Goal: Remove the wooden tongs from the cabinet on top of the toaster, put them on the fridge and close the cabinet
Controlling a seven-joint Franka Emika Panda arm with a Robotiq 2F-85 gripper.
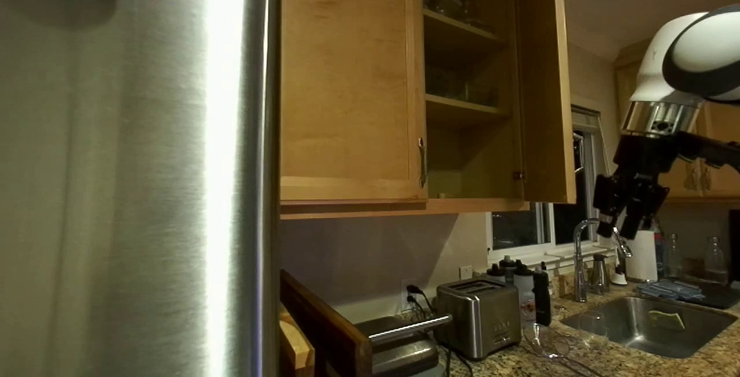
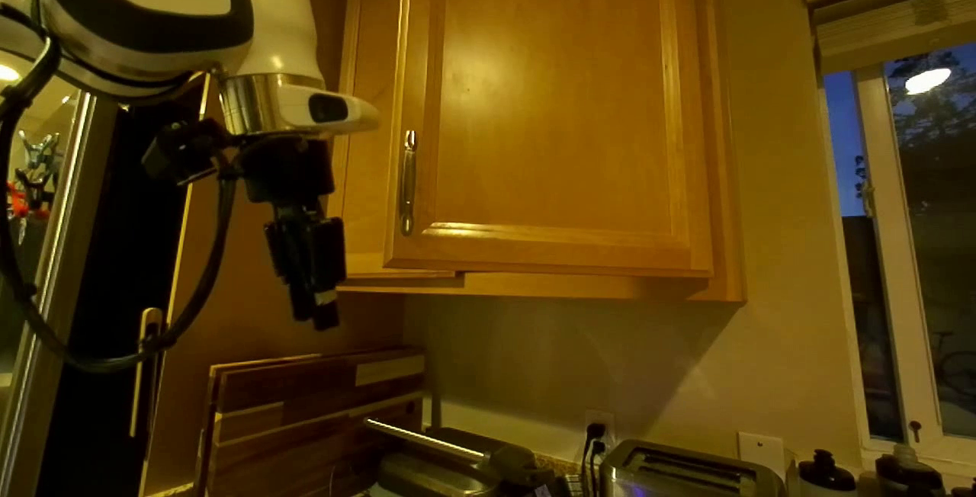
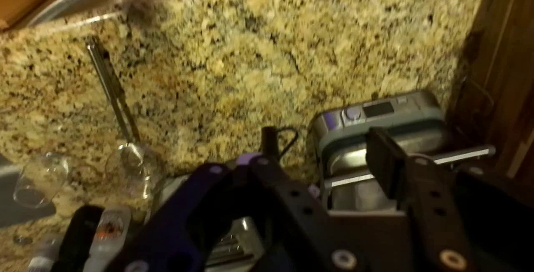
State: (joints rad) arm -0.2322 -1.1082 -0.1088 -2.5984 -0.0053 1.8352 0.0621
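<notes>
The honey-coloured cabinet (image 1: 352,82) hangs on the wall. Its right door (image 1: 543,88) stands open in an exterior view, showing shelves with dim, unclear items. That door's face also shows (image 2: 549,108), with its slim metal handle. The left door is shut. The steel toaster (image 1: 485,316) stands on the counter below; it also shows (image 2: 686,474), and partly in the wrist view (image 3: 229,251). The fridge's steel side (image 1: 144,192) fills the left. I cannot make out the wooden tongs. My gripper (image 1: 618,231) (image 2: 314,320) (image 3: 323,142) is open and empty, pointing down, outside the cabinet above the counter.
A steel press appliance (image 3: 375,113) with a bar handle sits beside the toaster. Wooden boards (image 2: 305,421) lean beside it. Bottles (image 1: 540,296), glasses (image 3: 133,167) and the sink (image 1: 653,319) lie on the toaster's other side. A tap (image 1: 580,261) stands by the sink.
</notes>
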